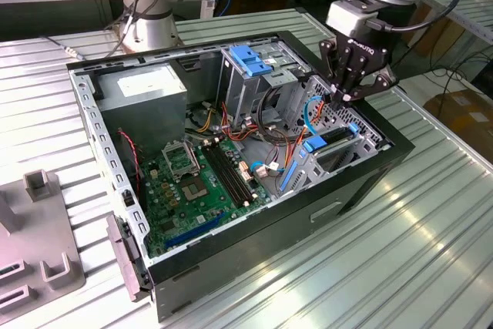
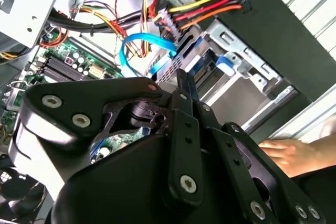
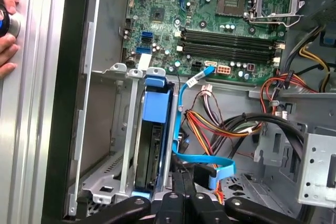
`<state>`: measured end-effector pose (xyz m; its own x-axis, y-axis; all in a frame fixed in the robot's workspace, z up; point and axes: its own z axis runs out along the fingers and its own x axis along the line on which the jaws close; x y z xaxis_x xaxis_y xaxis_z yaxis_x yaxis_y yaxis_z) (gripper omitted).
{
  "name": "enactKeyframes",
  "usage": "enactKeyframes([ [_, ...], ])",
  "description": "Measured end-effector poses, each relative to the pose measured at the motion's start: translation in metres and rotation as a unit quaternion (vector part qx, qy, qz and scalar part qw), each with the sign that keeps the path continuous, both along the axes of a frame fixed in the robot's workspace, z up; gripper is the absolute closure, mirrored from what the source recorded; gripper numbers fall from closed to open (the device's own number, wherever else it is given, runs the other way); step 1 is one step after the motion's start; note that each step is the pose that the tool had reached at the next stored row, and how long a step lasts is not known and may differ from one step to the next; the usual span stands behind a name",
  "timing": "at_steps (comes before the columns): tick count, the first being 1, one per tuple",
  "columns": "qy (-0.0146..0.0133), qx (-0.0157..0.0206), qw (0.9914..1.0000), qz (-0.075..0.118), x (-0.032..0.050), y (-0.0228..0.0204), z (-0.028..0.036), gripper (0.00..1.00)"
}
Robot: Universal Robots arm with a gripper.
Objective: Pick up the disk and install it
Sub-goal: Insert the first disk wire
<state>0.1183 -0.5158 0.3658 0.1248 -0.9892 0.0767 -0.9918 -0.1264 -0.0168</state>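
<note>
Your gripper (image 1: 347, 98) hangs over the corner of the open computer case (image 1: 323, 213) at the exterior view's right. Its fingers are pressed together, and nothing shows between them. The disk (image 3: 153, 145) is not in its grasp. It stands on edge in a slot of the metal drive bay (image 3: 100, 129), just beside the fingertips, with its blue bracket capping the end nearer the motherboard (image 3: 210, 14).

Mind what crowds that corner. A blue data cable (image 3: 180, 114) runs from the motherboard along the disk's side and loops back right by the gripper tips — close enough that you cannot tell from the first wrist view whether it touches them. Next to it lies a wire bundle (image 3: 210, 127) of red, yellow and orange leads, spreading across the case floor towards the disk's bay. In the second wrist view more of the same coloured leads pass over the bay's far side.

Further inside the case you see the tall cage (image 1: 250, 59) with its blue top, and beyond it the grey box (image 1: 146, 86) with a white sticker; both stand well apart from the gripper.

Outside the case a person's hand (image 3: 6, 24) rests on the ribbed metal table (image 1: 431, 252), near the case wall on the bay's side. A grey fixture (image 1: 38, 229) sits on the table at the exterior view's left, far from the work.
</note>
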Motion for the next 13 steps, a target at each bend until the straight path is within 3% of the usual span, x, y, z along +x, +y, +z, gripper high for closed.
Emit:
enactKeyframes([
  [4,0.0,-0.0001,0.99995,0.01,0.0075,0.0,0.0012,0.9],
  [13,0.0,0.0,0.99924,0.039,0.0152,0.0,0.0035,0.9],
])
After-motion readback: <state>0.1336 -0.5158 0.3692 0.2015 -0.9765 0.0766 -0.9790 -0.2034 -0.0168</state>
